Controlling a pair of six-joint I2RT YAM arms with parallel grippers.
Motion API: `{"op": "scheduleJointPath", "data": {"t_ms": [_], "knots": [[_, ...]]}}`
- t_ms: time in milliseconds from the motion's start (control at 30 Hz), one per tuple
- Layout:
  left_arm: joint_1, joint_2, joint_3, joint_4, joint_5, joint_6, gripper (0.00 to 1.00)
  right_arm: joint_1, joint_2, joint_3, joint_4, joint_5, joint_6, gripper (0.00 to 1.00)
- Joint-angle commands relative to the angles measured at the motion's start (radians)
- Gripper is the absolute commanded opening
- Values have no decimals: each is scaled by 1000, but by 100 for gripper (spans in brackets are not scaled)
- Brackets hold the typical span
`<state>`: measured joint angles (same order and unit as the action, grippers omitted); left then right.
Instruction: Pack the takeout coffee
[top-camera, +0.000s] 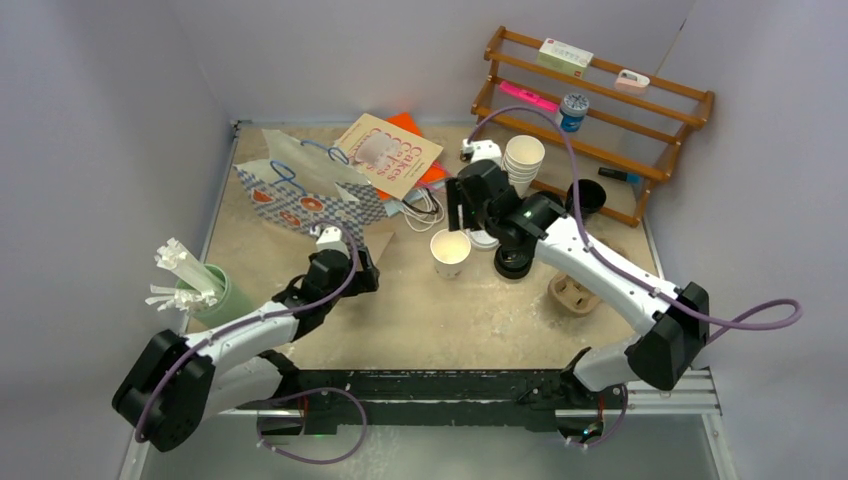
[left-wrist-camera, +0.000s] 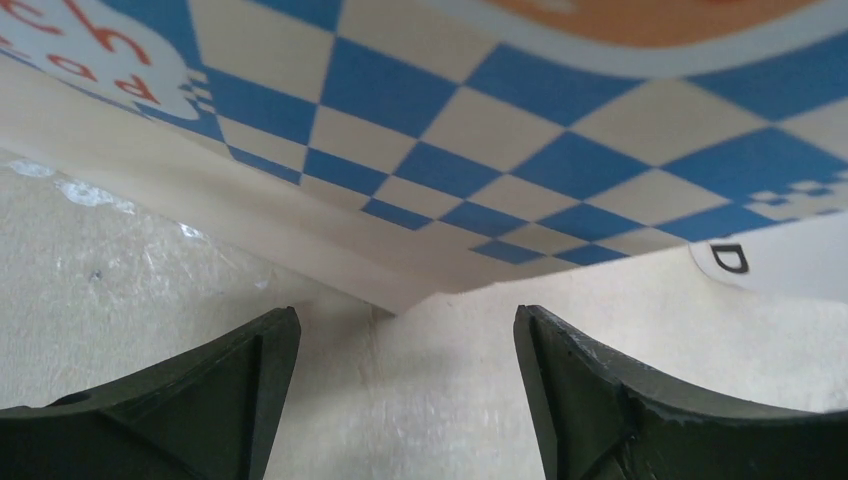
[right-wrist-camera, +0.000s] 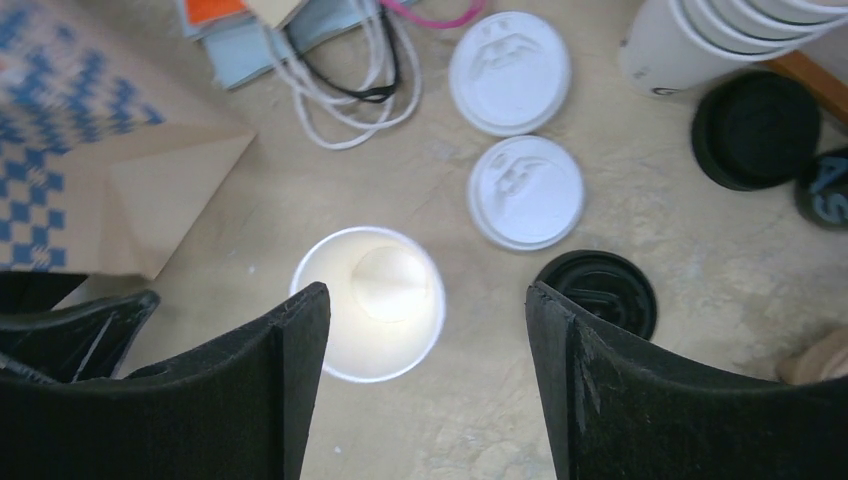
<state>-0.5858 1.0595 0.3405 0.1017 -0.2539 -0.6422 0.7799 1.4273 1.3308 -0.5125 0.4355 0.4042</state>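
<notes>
The right gripper (right-wrist-camera: 425, 292) is hanging spread above the lidless cup (right-wrist-camera: 368, 303), while the left gripper (left-wrist-camera: 406, 312) is gaping at the bag (left-wrist-camera: 500, 130).

Reaching forward with left arm (top-camera: 262, 322) held low and right arm (top-camera: 600, 268) raised, with jaws wide apart on both.

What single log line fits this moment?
left gripper: open, facing checkered bag | right gripper: open, above lidless white cup | lids: loose
</notes>
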Motion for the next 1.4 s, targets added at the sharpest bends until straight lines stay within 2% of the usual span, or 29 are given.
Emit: {"op": "scheduleJointPath", "data": {"t_ms": [0, 133, 300, 500, 600, 767, 967, 1100, 1367], "knots": [[-3, 77, -7, 194, -110, 22, 82, -78, -56, 2, -17, -16, 0, 74], [32, 152, 17, 255, -153, 73, 82, -129, -41, -11, -28, -49, 22, 74], [162, 254, 36, 351, -88, 105, 80, -201, 9, -4, -43, -109, 57, 74], [202, 315, 98, 402, -53, 182, 79, -269, 63, -18, -53, -169, 87, 85], [202, 259, 131, 328, 18, 189, 79, -297, 83, -36, -38, -196, 90, 89], [194, 32, 157, 44, 122, 147, 82, -316, 111, -92, 28, -250, 77, 97], [148, -178, 244, -235, 215, 127, 87, -330, 204, -96, 69, -273, 70, 98], [147, -195, 283, -293, 321, 82, 92, -335, 259, -90, 96, -257, 76, 98], [144, -147, 365, -282, 466, 106, 92, -340, 318, -113, 178, -226, 128, 98]]}}
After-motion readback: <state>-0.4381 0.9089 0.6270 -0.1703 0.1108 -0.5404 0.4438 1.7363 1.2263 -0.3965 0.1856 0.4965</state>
